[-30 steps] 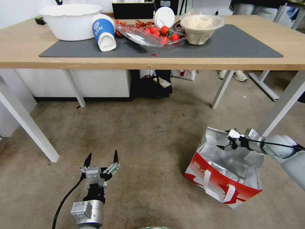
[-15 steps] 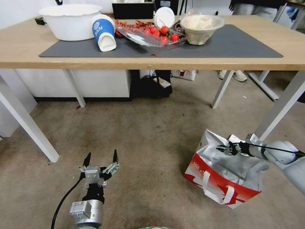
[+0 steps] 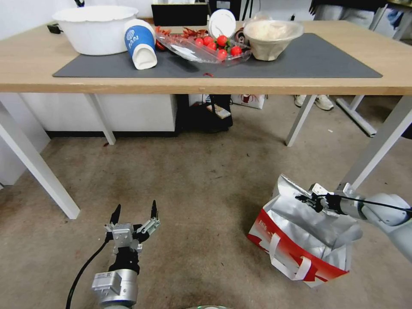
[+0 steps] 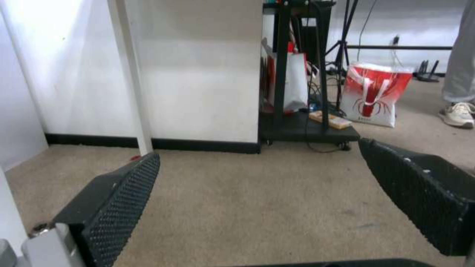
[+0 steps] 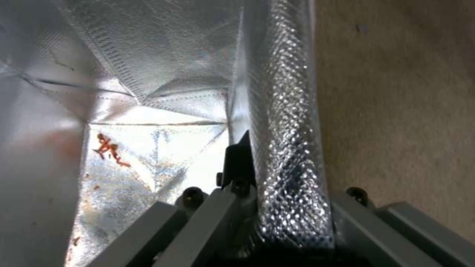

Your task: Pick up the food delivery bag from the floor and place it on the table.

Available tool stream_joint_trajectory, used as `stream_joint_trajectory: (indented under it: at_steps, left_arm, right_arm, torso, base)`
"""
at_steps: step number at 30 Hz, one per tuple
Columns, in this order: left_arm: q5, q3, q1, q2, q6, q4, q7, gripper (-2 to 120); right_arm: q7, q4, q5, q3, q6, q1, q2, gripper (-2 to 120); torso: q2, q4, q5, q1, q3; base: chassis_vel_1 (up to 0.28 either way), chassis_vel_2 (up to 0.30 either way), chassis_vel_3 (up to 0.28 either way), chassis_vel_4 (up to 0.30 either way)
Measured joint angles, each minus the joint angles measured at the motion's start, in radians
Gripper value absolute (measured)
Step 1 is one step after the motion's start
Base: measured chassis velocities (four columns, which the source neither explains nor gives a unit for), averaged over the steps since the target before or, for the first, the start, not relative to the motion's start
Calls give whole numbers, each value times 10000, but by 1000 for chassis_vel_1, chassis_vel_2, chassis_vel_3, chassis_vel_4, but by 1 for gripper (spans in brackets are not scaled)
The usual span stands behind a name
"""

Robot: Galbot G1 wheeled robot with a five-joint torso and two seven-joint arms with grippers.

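The food delivery bag [image 3: 300,240] stands open on the floor [image 3: 193,180] at the lower right, with a red band, white strap handles and silver foil lining. My right gripper [image 3: 305,199] is shut on the top of the bag's far foil wall. In the right wrist view the foil wall [image 5: 287,148] runs between the jaws, and one dark finger [image 5: 240,155] sits inside the bag. My left gripper [image 3: 134,212] hovers open just above the carpet at the lower left, holding nothing. The table [image 3: 25,64] spans the top of the head view.
On the table's grey mat [image 3: 326,60] sit a white basin [image 3: 94,28], a tipped blue cup [image 3: 139,43], a tomato tray [image 3: 206,47] and a bowl [image 3: 270,38]. A white table leg [image 3: 377,146] stands just behind the bag. A black cart [image 4: 307,126] and another red bag [image 4: 373,94] lie beyond.
The right gripper's fingers have closed on the bag's foil rim. The bag has sagged and slid slightly toward me. The left arm has drifted a little higher.
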Motion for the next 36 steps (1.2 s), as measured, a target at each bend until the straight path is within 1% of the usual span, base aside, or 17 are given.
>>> stream_joint_trajectory:
  at_steps: [2,5,6,7,9,10,14,15,18,19,22,23,26,30,36]
  left_arm:
    - [-1,0,6,-4,-20,-3,4,100]
    - [0,-11,22,-20,-48,-45,7,100]
    - [0,-11,22,-20,-48,-45,7,100]
    - [0,-19,25,-21,-59,-70,11,100]
    - [-2,-34,29,-27,-64,-120,19,100]
    - [-2,-34,29,-27,-64,-120,19,100]
    - [-15,-68,30,-35,-92,-196,25,100]
    - [-15,-68,30,-35,-92,-196,25,100]
    - [-22,-125,27,-59,-197,-235,36,100]
    - [-22,-125,27,-59,-197,-235,36,100]
    - [-76,-174,47,-85,-361,-291,98,100]
    - [-76,-174,47,-85,-361,-291,98,100]
    - [-109,-207,116,-128,-360,-425,175,100]
    - [-66,-210,110,-174,-357,-453,175,100]
    - [60,-241,86,-179,-359,-471,175,100]
  right_arm:
    - [-64,99,122,97,25,-99,-55,0]
    - [-404,603,812,520,44,-513,-327,0]
    - [-404,603,812,520,44,-513,-327,0]
    - [-581,869,1131,701,43,-669,-447,0]
    - [-937,1338,1743,923,13,-892,-716,0]
    - [-937,1338,1743,923,13,-892,-716,0]
    - [-1719,2417,2747,1141,-198,-1138,-1290,0]
    - [-1719,2417,2747,1141,-198,-1138,-1290,0]
    - [-2435,3081,2948,1166,-453,-1135,-1643,0]
    - [-2435,3081,2948,1166,-453,-1135,-1643,0]
    - [-2969,3599,2957,1166,-646,-1063,-1950,0]
    - [-2969,3599,2957,1166,-646,-1063,-1950,0]
    - [-3459,4146,2961,1180,-774,-1056,-2320,0]
    - [-3667,4407,3029,1252,-796,-1059,-2505,0]
    - [-3730,4436,3115,1318,-798,-1078,-2606,0]
  torso:
    - [0,-2,0,0,0]
    - [0,0,-1,0,0]
    - [0,0,-1,0,0]
    - [0,-3,2,0,0]
    - [0,-1,-1,0,0]
    - [0,-1,-1,0,0]
    - [1,-1,-1,0,0]
    - [1,-1,-1,0,0]
    - [0,-1,-1,0,0]
    - [0,-1,-1,0,0]
    - [1,0,0,0,0]
    - [1,0,0,0,0]
    - [1,-1,0,-1,0]
    - [1,0,-2,-1,0]
    - [1,0,0,0,1]
  base:
    - [0,0,0,0]
    - [0,0,0,0]
    - [0,0,0,0]
    - [0,0,0,0]
    - [0,0,0,0]
    - [0,0,0,0]
    - [0,0,0,0]
    - [0,0,0,0]
    - [0,0,0,0]
    - [0,0,0,0]
    - [0,0,0,0]
    - [0,0,0,0]
    - [0,0,0,0]
    - [0,0,0,0]
    - [0,0,0,0]
